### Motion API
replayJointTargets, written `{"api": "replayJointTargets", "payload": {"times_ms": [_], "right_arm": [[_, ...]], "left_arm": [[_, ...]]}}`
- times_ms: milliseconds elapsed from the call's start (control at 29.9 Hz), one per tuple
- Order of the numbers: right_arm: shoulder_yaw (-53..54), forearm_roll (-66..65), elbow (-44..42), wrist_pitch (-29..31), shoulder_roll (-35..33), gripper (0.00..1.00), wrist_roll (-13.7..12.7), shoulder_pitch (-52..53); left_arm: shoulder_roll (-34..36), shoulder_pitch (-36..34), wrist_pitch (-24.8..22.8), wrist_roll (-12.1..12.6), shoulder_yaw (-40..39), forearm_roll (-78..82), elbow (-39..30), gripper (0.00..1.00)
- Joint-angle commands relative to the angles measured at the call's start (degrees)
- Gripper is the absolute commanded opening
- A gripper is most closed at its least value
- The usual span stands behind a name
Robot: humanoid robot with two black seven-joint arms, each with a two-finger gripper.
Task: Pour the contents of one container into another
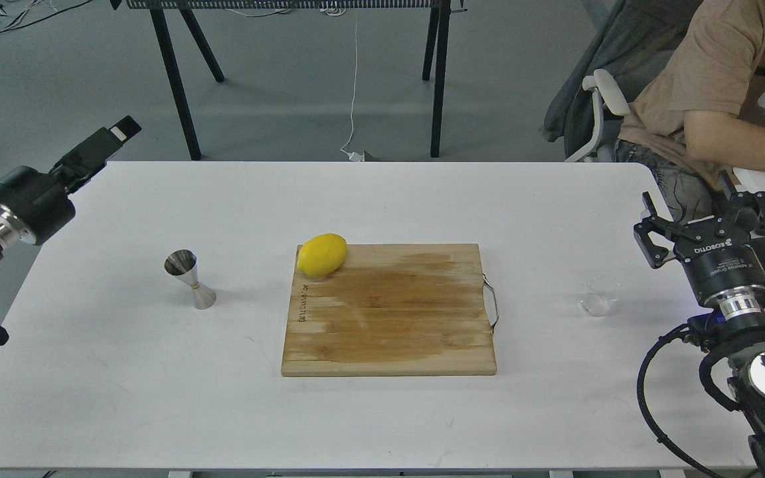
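One steel jigger (190,279) stands upright at nine o'clock on the white table (382,411), one clear glass cup (601,295) at three o'clock, one lemon (322,255) on the single bamboo cutting board (389,309) between them. The right gripper (691,208), fingers spread and empty, hovers near the cup. The left gripper (113,139) holds nothing; its opening cannot be told.

Jigger (189,279) left of board (389,311); lemon (322,255) on board; cup (601,295) right.

White table (382,199) carries jigger (189,279), cutting board (389,318), glass cup (601,296)
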Motion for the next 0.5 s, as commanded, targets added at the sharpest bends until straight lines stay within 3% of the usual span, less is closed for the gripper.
{"api": "replayJointTargets", "payload": {"times_ms": [0,334,468], "right_arm": [[0.00,-0.09,-0.07,0.00,-0.01,0.99,0.02,-0.10],[0.00,-0.09,-0.33,0.00,-0.01,0.99,-0.07,-0.28],[-0.09,-0.09,-0.42,0.00,-0.01,0.99,0.02,-0.37]], "left_arm": [[0.13,4.85,15.79,0.00,0.00,6.79,-0.83,0.99],[-0.75,16.81,16.85,0.00,0.00,16.81,-1.01,0.99],[-4.78,19.45,16.85,0.00,-0.35,21.20,-0.83,0.99]]}}
